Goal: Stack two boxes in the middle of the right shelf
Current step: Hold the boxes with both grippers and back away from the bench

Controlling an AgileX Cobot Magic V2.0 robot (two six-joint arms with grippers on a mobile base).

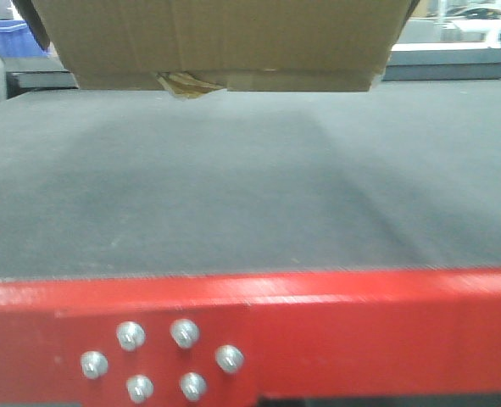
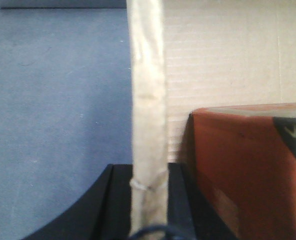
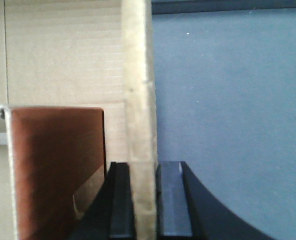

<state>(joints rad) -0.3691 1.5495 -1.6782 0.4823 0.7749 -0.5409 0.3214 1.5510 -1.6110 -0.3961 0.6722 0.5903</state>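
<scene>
Held up close to the camera above the grey-carpeted platform (image 1: 233, 195), the cardboard box (image 1: 225, 34) sits high in the front view, a curl of yellowish tape (image 1: 186, 83) hanging at its lower edge; its base is clear of the carpet. The shelf is in none of the views, and only one box can be made out.

The step in hand looks like a two-armed carry; to do it well, both arms should rise and travel together at one pace, so that neither thin wall bends or slips out of the pinch; the box should stay level, since a reddish-brown block (image 2: 248, 170) stands inside against the wall and could shift; the base should clear the red front edge (image 1: 360, 331) before any sideways move.

The left gripper (image 2: 148, 172) comes down over the box's rim, its black fingers (image 2: 118, 200) pressed on either face of the upright wall (image 2: 146, 75), one inside and one outside, clenched on the cardboard; the right gripper (image 3: 141, 167) mirrors it on the opposite wall (image 3: 137, 75), fingers (image 3: 172, 200) likewise closed on the board; bare carpet lies beyond each outer finger; a blue bin (image 1: 8, 38) stands well behind at the left
</scene>
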